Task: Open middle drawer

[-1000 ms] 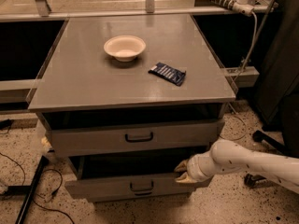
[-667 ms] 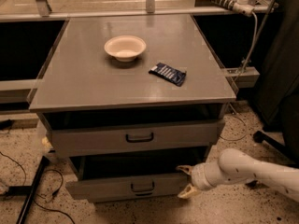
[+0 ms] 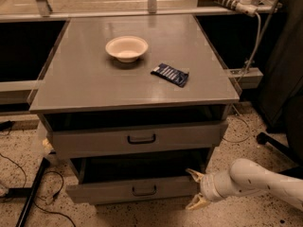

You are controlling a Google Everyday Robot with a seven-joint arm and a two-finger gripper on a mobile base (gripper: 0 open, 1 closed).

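The middle drawer (image 3: 109, 191) is a grey flat front with a small black bar handle (image 3: 144, 190). It is the lower of the two drawers in view and stands pulled out, with a dark gap above its front. My gripper (image 3: 195, 189) is at the right end of this drawer's front, low and near the floor. Its two tan fingertips (image 3: 193, 174) are spread apart, one above the other, with the right end of the drawer's front between them. The white arm (image 3: 255, 178) comes in from the lower right.
The upper drawer (image 3: 137, 140) is also pulled out a little under the grey cabinet top (image 3: 85, 84). On the top are a white bowl (image 3: 126, 48) and a dark blue packet (image 3: 170, 74). Cables (image 3: 28, 183) lie on the speckled floor at left; a chair base (image 3: 277, 143) is at right.
My gripper and arm have moved down and slightly right along the right end of the middle drawer's front. The drawer stays pulled out.
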